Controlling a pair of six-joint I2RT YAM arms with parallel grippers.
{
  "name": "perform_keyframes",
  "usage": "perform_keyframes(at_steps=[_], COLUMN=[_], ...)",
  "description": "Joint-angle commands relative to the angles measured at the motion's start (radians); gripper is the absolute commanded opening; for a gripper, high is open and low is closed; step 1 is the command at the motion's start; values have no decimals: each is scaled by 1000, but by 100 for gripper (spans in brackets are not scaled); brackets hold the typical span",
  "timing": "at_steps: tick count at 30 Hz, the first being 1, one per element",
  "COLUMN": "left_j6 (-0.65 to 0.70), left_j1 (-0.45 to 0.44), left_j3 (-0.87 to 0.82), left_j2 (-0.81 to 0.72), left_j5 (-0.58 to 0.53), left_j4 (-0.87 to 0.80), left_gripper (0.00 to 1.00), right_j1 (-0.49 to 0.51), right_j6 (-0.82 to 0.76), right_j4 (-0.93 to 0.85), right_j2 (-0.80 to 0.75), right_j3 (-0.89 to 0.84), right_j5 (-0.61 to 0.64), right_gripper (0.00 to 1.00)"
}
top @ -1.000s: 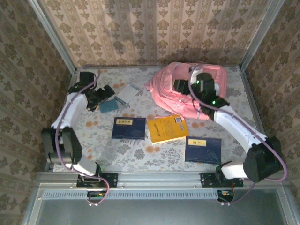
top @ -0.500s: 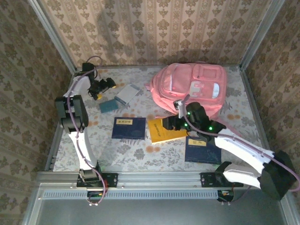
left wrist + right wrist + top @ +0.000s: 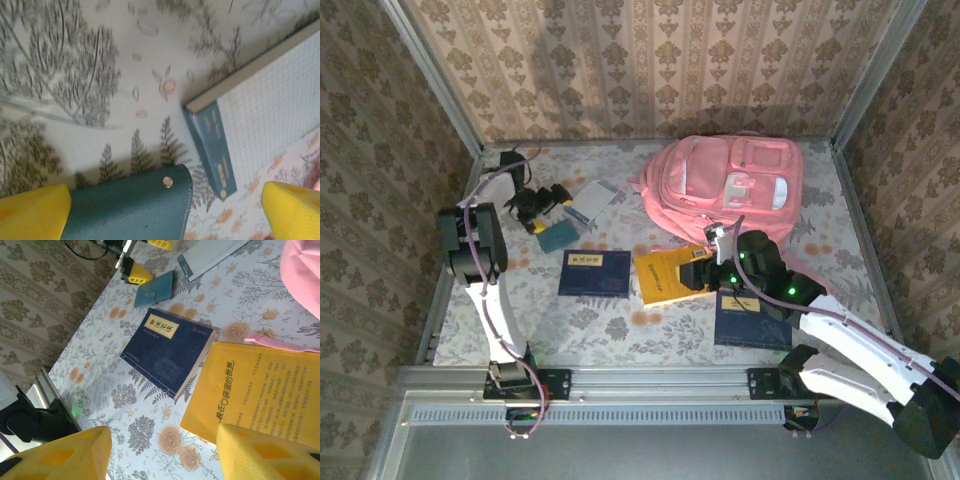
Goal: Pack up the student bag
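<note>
Top external shows me the bag (image 3: 730, 190) lying at the back of the tabletop (image 3: 520, 320), right of centre. My right claw (image 3: 162, 440) hangs open over the yellow book (image 3: 265, 390), just near of the bag, gripping nothing. At the far left, my left claw (image 3: 165, 202) is spread wide over the teal wallet (image 3: 130, 210), beside a grid notebook (image 3: 270, 110).
</note>
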Motion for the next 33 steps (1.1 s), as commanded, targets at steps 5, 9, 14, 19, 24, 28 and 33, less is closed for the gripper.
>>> perform_keyframes(at_steps=[5,9,14,19,24,28,33], left_j6=[-92,-76,-84,-104,-124,-96,-54], left_j1=[-3,-24,-62,-97,-101,-118,-149], left_j3=[-197,-258,-317,-411,-505,-527,-415], left_j2=[-131,-188,-242,-337,-411,-411,-345], left_j5=[54,-6,-41,-62,-53,-105,-271], left_j4=[22,-23,-87,-85,-57,-71,-178], left_gripper=[100,100,100,100,100,100,100], right_j1=[-5,-5,-5,-3,-1,-1,0], right_j6=[-6,9,11,15,17,18,25], right_j4=[-13,-3,7,14,21,23,40], right_j2=[-27,-38,-38,6,30,47,72], right_j3=[-22,-45,-50,-41,-44,-37,-27], right_j5=[-15,-13,-24,-73,-81,-86,-98], right_gripper=[60,59,59,59,59,59,59])
